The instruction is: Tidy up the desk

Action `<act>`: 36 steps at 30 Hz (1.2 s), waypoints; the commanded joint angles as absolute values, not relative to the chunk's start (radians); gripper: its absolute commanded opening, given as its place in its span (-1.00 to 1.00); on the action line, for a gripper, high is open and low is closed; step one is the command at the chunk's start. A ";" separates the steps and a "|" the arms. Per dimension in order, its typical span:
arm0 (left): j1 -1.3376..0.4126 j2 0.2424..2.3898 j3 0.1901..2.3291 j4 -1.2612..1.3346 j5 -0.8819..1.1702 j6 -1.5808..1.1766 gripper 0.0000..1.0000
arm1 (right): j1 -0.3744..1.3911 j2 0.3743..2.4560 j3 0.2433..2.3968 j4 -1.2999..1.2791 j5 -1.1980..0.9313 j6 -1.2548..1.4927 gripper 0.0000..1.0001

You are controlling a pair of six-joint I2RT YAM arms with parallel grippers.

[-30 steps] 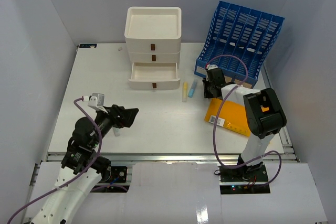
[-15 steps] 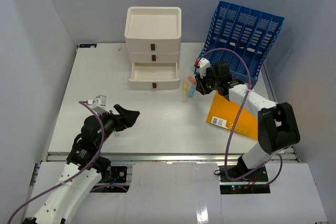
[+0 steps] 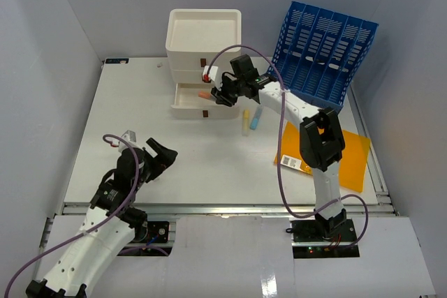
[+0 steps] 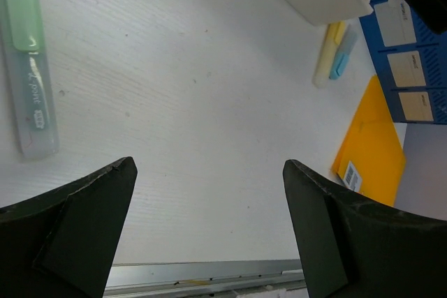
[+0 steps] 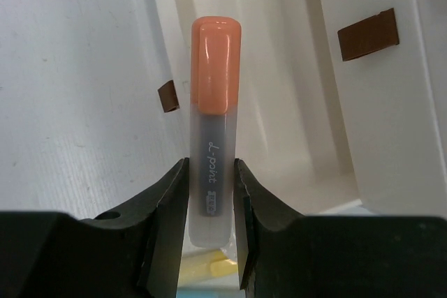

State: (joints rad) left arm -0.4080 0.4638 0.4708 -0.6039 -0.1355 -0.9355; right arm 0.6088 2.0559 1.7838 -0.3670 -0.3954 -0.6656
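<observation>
The desk (image 3: 209, 165) spreads beneath both arms, still cluttered. The right gripper (image 5: 209, 179), clamped on an orange highlighter (image 5: 211, 137), has swung from the blue rack (image 3: 321, 40) to above the open drawer (image 3: 188, 111), so a drop looks next. The left gripper (image 4: 208, 172) gapes wide near a green highlighter (image 4: 29, 68).

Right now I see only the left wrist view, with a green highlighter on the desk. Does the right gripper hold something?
Observer: Yes. The right gripper is shut on an orange-capped highlighter.
Operator: Where is it holding that?
Observer: Above the open bottom drawer of the white drawer box, not yet released.
Operator: And how does that arm lie?
Observer: The right arm stretches in from the right side of the desk, passing just behind the yellow highlighter and the blue highlighter.
</observation>
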 commanded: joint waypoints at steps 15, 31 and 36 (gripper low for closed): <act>-0.405 0.776 0.646 -0.893 -0.344 -1.051 0.89 | 0.595 2.229 1.994 -0.307 -0.313 -0.655 -0.25; -0.332 1.040 0.644 -0.724 -0.345 -0.879 0.84 | 0.537 1.601 1.452 -0.315 -0.757 -0.580 0.59; -0.234 1.183 0.661 -0.636 -0.268 -0.762 0.80 | 0.434 1.368 1.201 -0.311 -0.920 -0.615 0.59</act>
State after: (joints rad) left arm -0.2959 1.1120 0.6225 -0.7319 -0.3344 -0.8780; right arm 0.5105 1.4791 1.3570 -0.3138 -0.7089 -0.6024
